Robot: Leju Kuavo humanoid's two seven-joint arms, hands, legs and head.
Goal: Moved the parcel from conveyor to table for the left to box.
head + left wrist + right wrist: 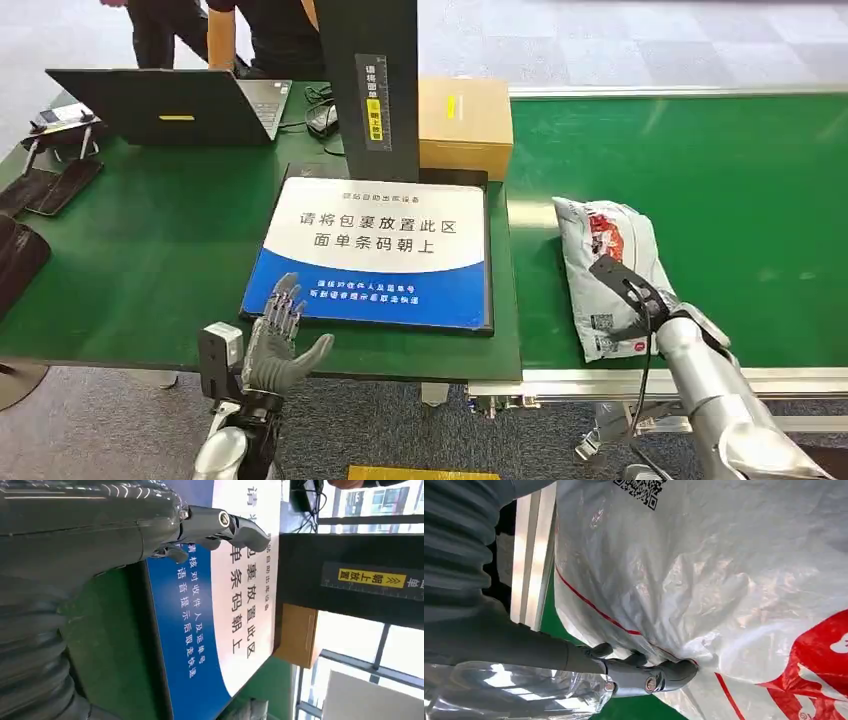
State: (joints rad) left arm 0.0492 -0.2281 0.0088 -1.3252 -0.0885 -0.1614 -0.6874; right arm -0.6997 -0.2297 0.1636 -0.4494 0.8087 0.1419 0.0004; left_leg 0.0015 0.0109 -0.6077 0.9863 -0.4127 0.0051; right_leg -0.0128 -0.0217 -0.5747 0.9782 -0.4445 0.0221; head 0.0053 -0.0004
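A white plastic parcel (600, 240) with red print and a QR code lies on the green conveyor belt (720, 180), close to its front rail. My right hand (640, 300) sits on the parcel's near right part. In the right wrist view an outstretched finger presses into the crumpled parcel film (724, 570), which puckers at the tip. My left hand (275, 345) hovers with fingers spread and nothing in it, over the front edge of the green table by the blue-and-white placement mat (380, 240). The left wrist view has the left hand (100, 525) beside that mat (240, 605).
A black post (370, 80) rises behind the mat, with a cardboard box (465, 120) to its right. A laptop (170, 105) and phones (50, 185) lie on the table's left side. A person (260, 30) stands behind the table.
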